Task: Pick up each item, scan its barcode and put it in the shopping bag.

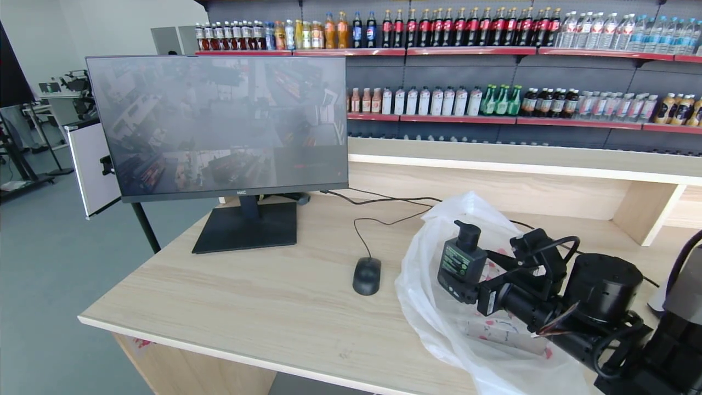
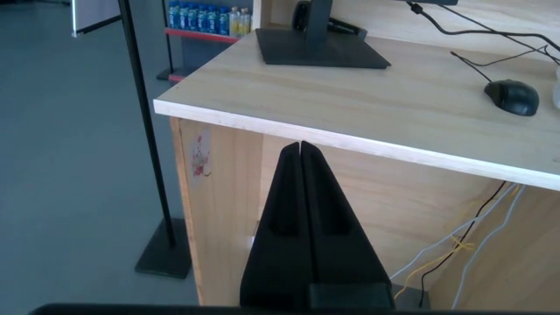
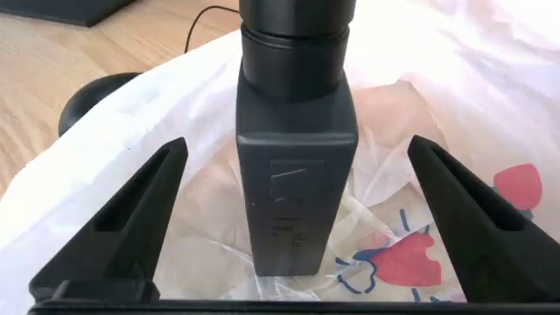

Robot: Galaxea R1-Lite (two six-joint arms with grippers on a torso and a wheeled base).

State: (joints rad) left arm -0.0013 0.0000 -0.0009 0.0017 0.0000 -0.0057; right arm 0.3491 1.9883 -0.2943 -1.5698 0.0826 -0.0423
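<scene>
A dark grey pump bottle with a black cap and a green label stands upright over the mouth of the white plastic shopping bag. My right gripper is open around the bottle, and both fingers stand well clear of its sides. The bag with its red and blue print lies spread beneath it. I cannot tell whether the bottle rests on the bag's bottom. My left gripper is shut on nothing, low in front of the table's side below the tabletop edge.
A black mouse lies just left of the bag, its cable running back. A monitor on a flat stand fills the table's far left. Shelves of drinks bottles line the back wall.
</scene>
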